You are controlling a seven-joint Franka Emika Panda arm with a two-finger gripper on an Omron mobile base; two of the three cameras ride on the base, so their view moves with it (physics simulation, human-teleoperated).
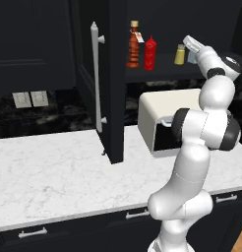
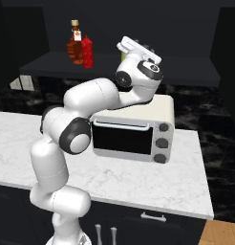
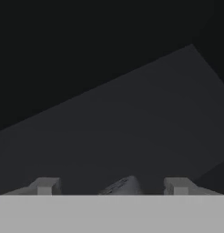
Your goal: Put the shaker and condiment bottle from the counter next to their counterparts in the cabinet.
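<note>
In the left base view I counted four containers on the cabinet [image 1: 113, 74] shelf: one condiment bottle [image 1: 134, 45] standing upright just beside one red squeeze bottle [image 1: 150, 53], and, well apart to their right, one yellowish shaker [image 1: 180, 54] with one blue-grey shaker [image 1: 192, 57] just beside it, partly hidden by my hand. The gripper [image 1: 191, 43] sat up at that shelf, over the blue-grey shaker. One door stood open with one long silver bar handle [image 1: 97, 76]. One toaster oven [image 1: 165, 118] stood on the marble surface [image 1: 59, 172].

From the right base view I saw the same two bottles, the brown one [image 2: 76, 42] and the red one [image 2: 87, 51], touching or nearly so. The gripper [image 2: 126, 46] pointed into the cabinet.

Through the hand view I had two finger tips [image 3: 45, 185] set wide, jaws apart, with one grey cap [image 3: 121, 185] low between them and dark shelf beyond. I could not tell whether the tips touched it.
</note>
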